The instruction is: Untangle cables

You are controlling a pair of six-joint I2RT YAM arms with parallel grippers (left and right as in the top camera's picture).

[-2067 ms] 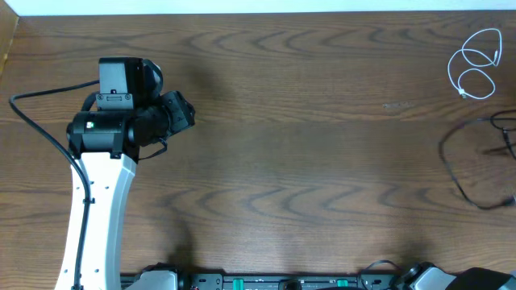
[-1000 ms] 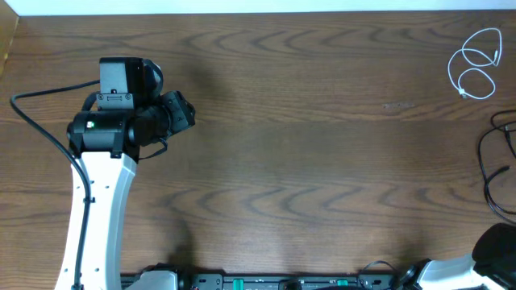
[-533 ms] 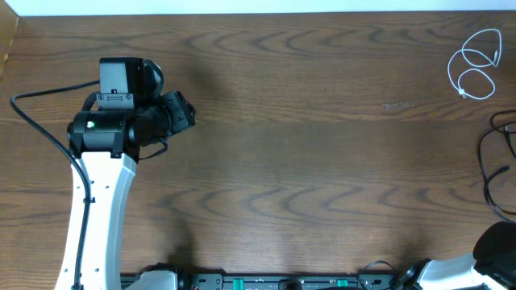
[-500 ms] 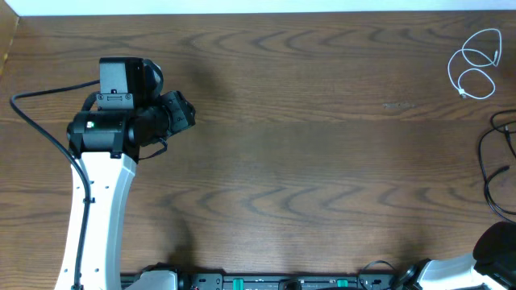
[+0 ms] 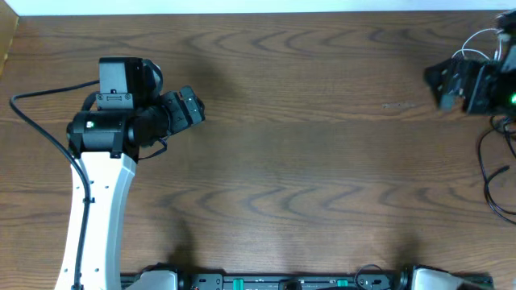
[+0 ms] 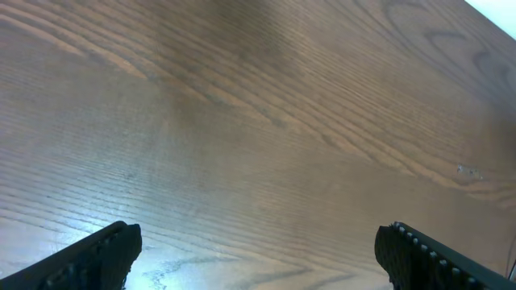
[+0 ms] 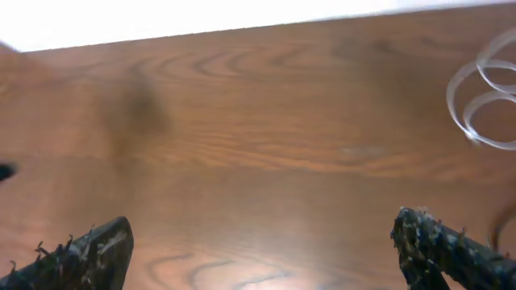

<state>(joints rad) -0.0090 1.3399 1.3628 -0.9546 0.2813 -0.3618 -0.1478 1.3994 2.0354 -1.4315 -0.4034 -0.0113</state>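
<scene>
A thin white cable lies coiled at the table's far right, partly hidden under my right arm; the right wrist view shows its loops at the right edge. A thin black cable loops at the right edge, apart from the white one and partly cut off by the frame. My right gripper hovers just left of the white coil, open, with bare wood between its fingers. My left gripper stands open far to the left, nothing between its fingers.
The wooden table stretches between the two arms. The left arm's white link and its black wire occupy the left side. The table's back edge runs along the top.
My right arm has swung from the bottom right corner up to the far right, over the white cable. Both grippers have opened wider. The white cable has not moved; the black one has shifted toward the right edge.
</scene>
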